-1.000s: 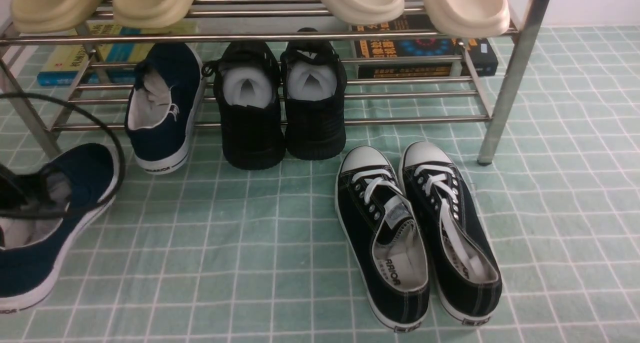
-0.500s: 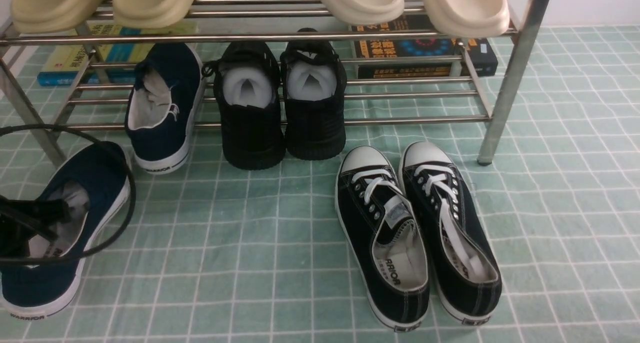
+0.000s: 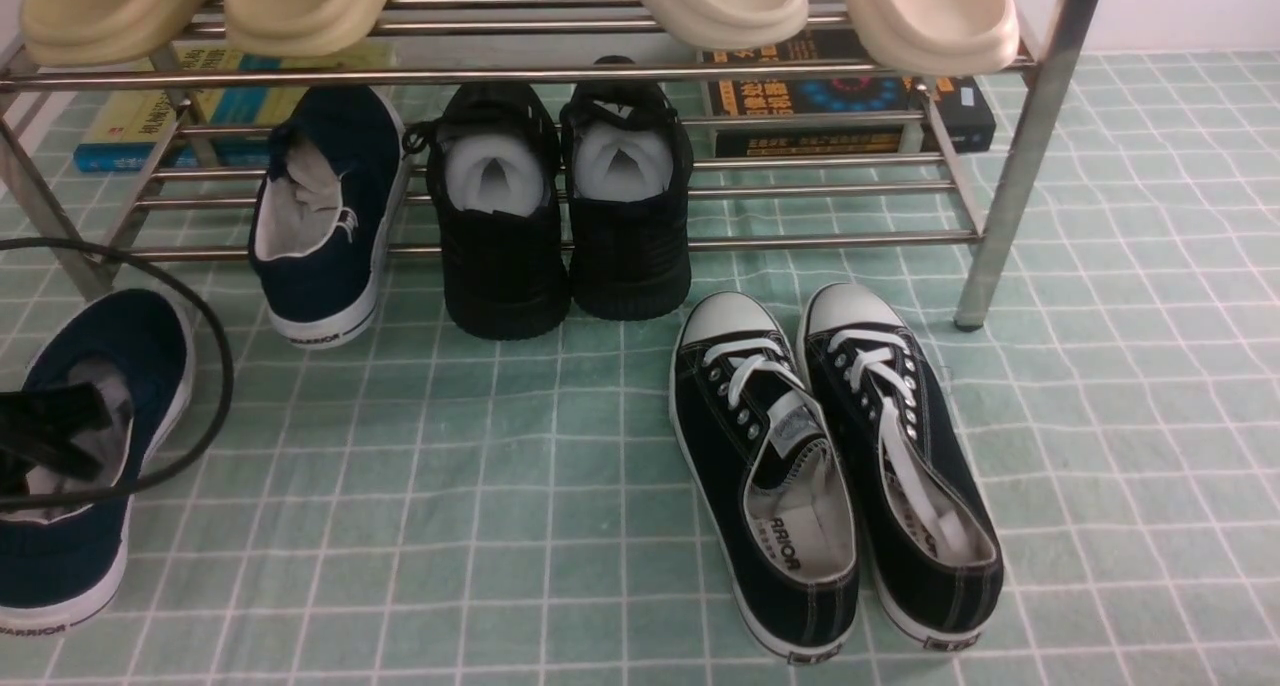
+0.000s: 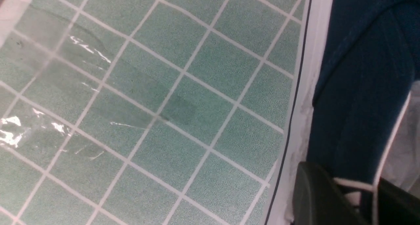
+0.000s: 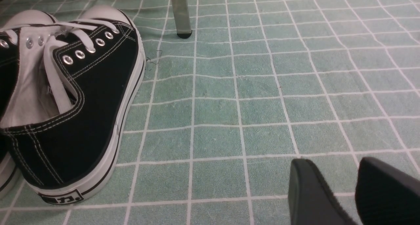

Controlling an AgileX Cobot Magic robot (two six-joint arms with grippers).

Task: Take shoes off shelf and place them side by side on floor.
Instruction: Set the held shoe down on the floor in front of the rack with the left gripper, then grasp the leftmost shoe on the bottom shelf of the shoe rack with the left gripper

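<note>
One navy slip-on shoe is held just above the pale green floor at the far left, toe toward the shelf. My left gripper reaches into its opening. In the left wrist view the left gripper straddles the shoe's side wall, jaws slightly apart, with a pale sliver between the outer finger and the wall. The other navy shoe lies on the shelf's lower bars, heel overhanging the front. My right gripper hovers open and empty above the floor.
A pair of black white-laced sneakers stands on the floor right of centre. Two black shoes fill the lower tier's middle. Beige slippers sit on top, with books behind. A shelf leg and a cable loop are nearby.
The navy shoe has swung down and to the left and now hangs just above the floor. The left gripper's jaws have loosened around its wall. The right arm has not moved.
</note>
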